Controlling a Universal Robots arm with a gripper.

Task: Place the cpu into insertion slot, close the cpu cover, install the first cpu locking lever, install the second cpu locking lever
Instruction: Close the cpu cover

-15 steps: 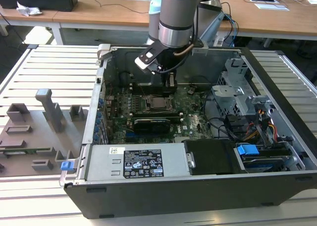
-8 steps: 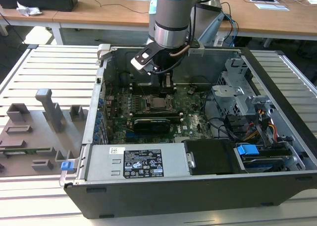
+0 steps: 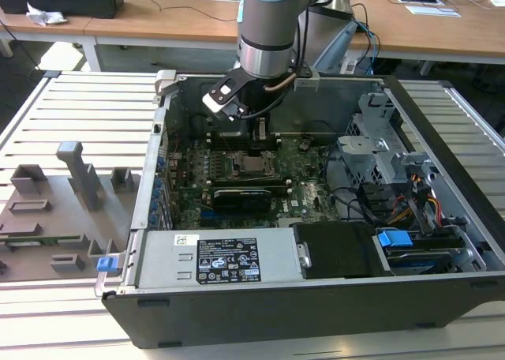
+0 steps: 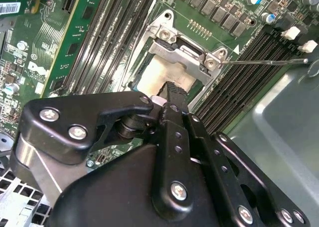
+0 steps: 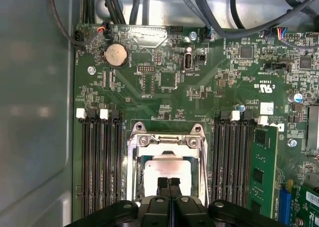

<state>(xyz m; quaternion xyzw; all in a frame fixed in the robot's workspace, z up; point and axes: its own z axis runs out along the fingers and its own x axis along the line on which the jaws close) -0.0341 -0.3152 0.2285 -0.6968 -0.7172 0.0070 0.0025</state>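
Note:
The insertion slot (image 3: 251, 165) sits mid-board inside the open computer case, directly under my gripper (image 3: 259, 136). In both wrist views the cpu (image 5: 167, 166) lies in the slot (image 5: 130, 160), its pale metal top showing through the window of the cpu cover (image 5: 168, 140), which lies down flat over it. My gripper (image 5: 168, 181) is shut, its black fingertips (image 4: 173, 90) together just above or on the cpu (image 4: 158, 73), holding nothing I can see. A thin metal locking lever (image 4: 264, 62) sticks out from a corner of the cover's hinge plate (image 4: 182, 52) across the memory slots.
Black memory slots (image 5: 99, 160) flank the socket on both sides. A green card (image 5: 263, 173) stands beside one bank. Cables (image 5: 224, 18) run along the board's edge by the grey case wall (image 5: 35, 112). A power supply (image 3: 225, 261) and drive cage (image 3: 379, 143) fill the case's front and right.

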